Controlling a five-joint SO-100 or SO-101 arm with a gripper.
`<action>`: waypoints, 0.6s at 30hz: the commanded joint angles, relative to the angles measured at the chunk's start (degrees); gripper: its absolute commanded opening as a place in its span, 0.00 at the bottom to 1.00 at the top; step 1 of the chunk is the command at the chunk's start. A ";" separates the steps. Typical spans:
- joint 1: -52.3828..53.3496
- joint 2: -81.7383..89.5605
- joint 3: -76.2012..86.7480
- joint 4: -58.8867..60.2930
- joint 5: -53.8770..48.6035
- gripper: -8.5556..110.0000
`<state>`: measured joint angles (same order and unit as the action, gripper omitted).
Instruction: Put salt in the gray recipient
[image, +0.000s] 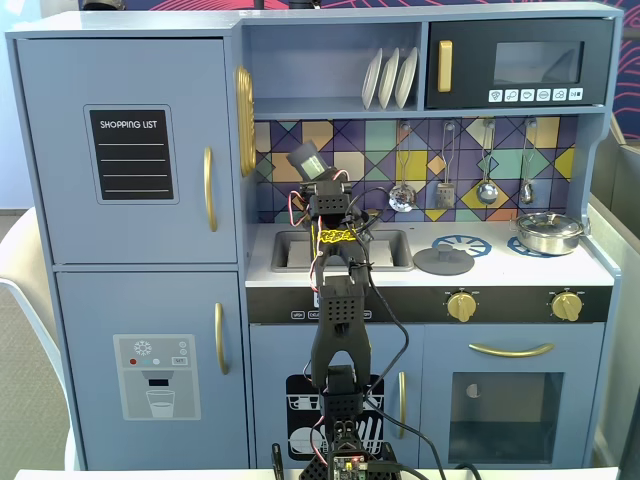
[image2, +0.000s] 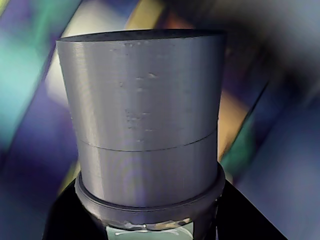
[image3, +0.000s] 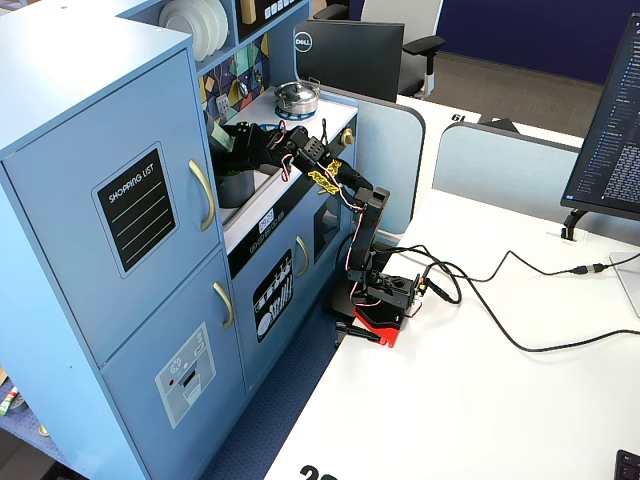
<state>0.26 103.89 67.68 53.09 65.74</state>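
Note:
My gripper (image: 318, 180) is shut on the salt (image: 307, 162), a slim dark gray shaker with a pale green label, held tilted above the sink in front of the tiled backsplash. In the wrist view the shaker's gray cap (image2: 142, 125) fills the frame, with black fingers (image2: 70, 220) on either side of its base. In a fixed view taken from the side, the gray recipient (image3: 237, 188) stands in the sink directly below the gripper (image3: 230, 140). In the front fixed view the arm hides the recipient.
A flat gray lid with a knob (image: 444, 261) lies on the left burner and a shiny silver pot (image: 548, 232) stands on the right one. Utensils (image: 487, 190) hang on the backsplash. A shelf (image: 330, 105) runs above the sink (image: 385, 250).

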 joint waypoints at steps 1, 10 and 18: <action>-0.53 1.14 -3.78 -5.10 0.00 0.07; -1.05 -1.67 -9.32 -14.68 -4.31 0.07; 1.32 -4.04 -12.39 6.42 0.70 0.07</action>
<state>1.58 98.35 58.10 56.95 65.30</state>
